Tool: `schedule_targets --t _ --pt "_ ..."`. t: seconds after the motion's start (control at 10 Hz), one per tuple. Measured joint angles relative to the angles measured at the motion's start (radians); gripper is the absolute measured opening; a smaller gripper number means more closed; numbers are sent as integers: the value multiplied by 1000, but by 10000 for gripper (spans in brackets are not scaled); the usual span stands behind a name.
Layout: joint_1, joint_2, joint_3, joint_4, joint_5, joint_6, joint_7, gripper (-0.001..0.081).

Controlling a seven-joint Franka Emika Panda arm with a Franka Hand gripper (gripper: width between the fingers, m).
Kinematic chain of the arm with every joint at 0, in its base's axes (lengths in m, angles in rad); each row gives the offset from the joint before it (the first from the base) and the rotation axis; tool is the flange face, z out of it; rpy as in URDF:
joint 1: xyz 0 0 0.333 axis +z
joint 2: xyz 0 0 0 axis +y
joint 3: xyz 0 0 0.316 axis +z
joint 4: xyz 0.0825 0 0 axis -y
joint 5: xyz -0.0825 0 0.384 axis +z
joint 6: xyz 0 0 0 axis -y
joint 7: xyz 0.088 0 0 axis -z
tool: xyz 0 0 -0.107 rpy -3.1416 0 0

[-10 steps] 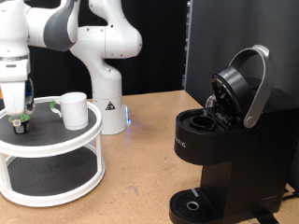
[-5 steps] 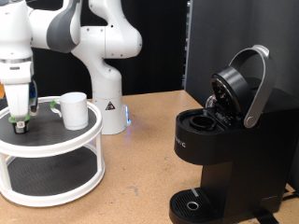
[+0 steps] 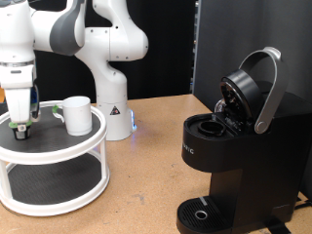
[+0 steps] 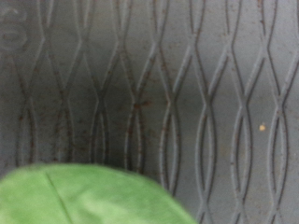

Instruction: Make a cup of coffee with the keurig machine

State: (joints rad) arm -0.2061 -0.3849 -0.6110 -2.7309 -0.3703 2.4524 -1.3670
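Observation:
The white cup (image 3: pixel 77 114) stands on the top tier of a round white two-tier stand (image 3: pixel 49 156) at the exterior view's left. My gripper (image 3: pixel 20 123) hangs straight down over the stand, just left of the cup, with its fingers around a small dark pod with a green top (image 3: pixel 19 128). The wrist view shows the pod's green top (image 4: pixel 89 196) very close against the stand's dark patterned mat (image 4: pixel 187 84); no fingers show there. The black keurig machine (image 3: pixel 234 146) stands at the right with its lid raised and the pod chamber open.
The white robot base (image 3: pixel 109 88) stands behind the stand. A dark panel rises behind the machine. The wooden tabletop (image 3: pixel 136 185) lies between the stand and the machine.
The gripper has shifted very slightly down and right over the pod. Nothing else has moved.

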Motion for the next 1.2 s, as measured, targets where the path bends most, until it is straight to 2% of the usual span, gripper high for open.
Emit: schedule_targets --t 0.1,0.4,0.8,1.0,1.2 --pt "0 0 1 0 0 0 3 483" --pt "2 -4 15 14 18 -36 6 483" --pt "10 -97 59 98 75 -255 -12 483" --pt "10 -146 75 127 76 -334 -36 483" --pt "10 -143 75 125 94 -336 -28 483"
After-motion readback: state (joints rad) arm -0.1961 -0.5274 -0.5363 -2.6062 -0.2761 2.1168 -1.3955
